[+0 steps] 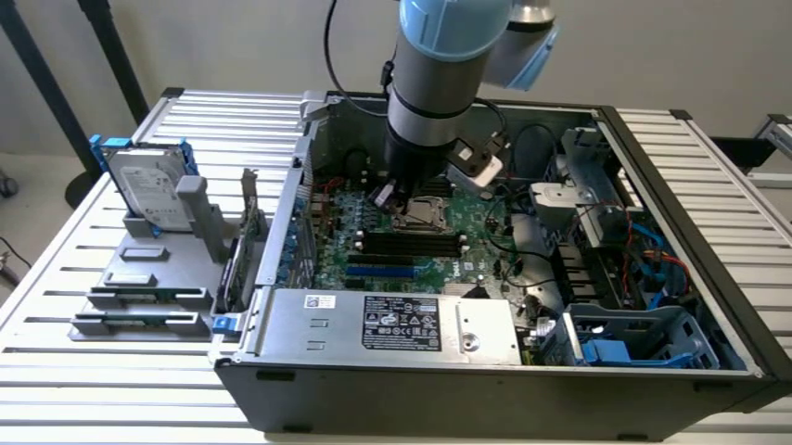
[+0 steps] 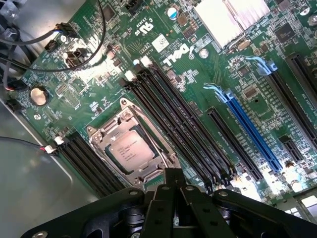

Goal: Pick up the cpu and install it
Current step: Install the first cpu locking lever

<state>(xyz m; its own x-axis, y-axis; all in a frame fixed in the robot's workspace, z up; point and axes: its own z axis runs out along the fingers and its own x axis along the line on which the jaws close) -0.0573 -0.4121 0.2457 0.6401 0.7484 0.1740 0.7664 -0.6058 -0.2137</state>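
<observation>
At the exterior view's left, a silver hard drive in a blue bracket (image 1: 146, 193) stands upright in a grey holder (image 1: 139, 306) on the slatted bench (image 1: 50, 278), with two long memory sticks (image 1: 139, 323) lying in the holder's lower slots. Further right sits the open computer case (image 1: 495, 371), its green motherboard (image 1: 325, 248) exposed. The arm (image 1: 433, 93) reaches down into the case, its pincer (image 2: 173, 179) closed with nothing between its fingertips, hovering just above the socket. The cpu (image 2: 132, 151) — silvery top with printed lettering — lies flat inside the metal socket frame (image 2: 106, 131), between two banks of black memory slots (image 2: 183, 134). Toward the exterior view's right, blue cables (image 1: 650, 264) run beside the drive cage (image 1: 644, 338).
</observation>
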